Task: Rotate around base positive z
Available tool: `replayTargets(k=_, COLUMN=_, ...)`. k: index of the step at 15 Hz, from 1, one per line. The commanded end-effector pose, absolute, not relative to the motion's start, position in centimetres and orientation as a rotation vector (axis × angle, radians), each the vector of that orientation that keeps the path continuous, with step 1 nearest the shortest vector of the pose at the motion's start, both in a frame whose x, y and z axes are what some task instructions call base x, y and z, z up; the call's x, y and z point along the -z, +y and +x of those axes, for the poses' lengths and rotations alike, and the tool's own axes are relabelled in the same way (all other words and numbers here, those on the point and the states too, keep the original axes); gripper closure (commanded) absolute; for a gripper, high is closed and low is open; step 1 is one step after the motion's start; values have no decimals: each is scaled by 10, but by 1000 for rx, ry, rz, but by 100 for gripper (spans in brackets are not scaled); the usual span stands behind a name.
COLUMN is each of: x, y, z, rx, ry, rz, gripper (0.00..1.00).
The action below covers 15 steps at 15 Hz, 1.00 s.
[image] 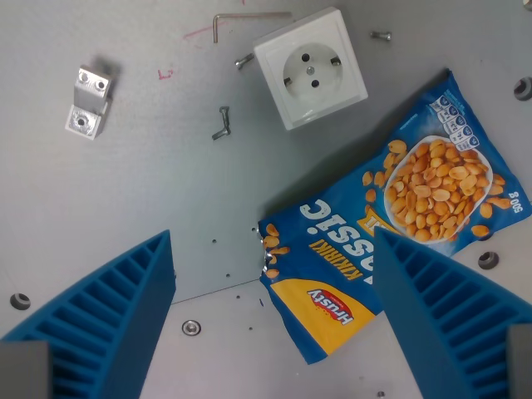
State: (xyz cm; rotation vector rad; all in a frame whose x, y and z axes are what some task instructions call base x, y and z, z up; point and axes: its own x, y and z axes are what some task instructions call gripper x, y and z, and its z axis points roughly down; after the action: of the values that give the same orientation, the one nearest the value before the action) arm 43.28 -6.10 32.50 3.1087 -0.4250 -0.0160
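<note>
In the wrist view my gripper (274,249) is open, with its two blue ribbed fingers (108,316) at the lower left and lower right of the picture. It holds nothing. A blue bag of peanuts (399,216) lies flat on the grey metal table (125,191), partly between the fingers and partly under the right one. A white wall socket (310,66) sits beyond the bag near the top. A small aluminium bracket (89,102) lies at the upper left.
An Allen key (241,18) lies at the top edge. Loose screws lie near the socket (221,123) and at the top right (381,36). Bolt heads are set in the table at the left (20,301), bottom (191,327) and right (523,86).
</note>
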Motion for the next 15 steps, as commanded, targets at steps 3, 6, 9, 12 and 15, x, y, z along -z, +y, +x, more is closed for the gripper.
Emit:
replayTargets(k=3, x=-328, y=-61, z=433, rx=7, ry=-364, rz=3116, gripper=0)
replayTargets(k=6, x=-328, y=-61, z=433, rx=7, ry=-302, rz=3123, gripper=0)
replayTargets(k=9, x=-328, y=-61, z=433, rx=7, ry=-239, rz=3128, gripper=0)
replayTargets(k=12, x=-328, y=-61, z=433, rx=7, ry=-177, rz=3132, gripper=0)
replayTargets(k=15, x=-328, y=-61, z=433, rx=7, ry=-114, rz=3134, gripper=0)
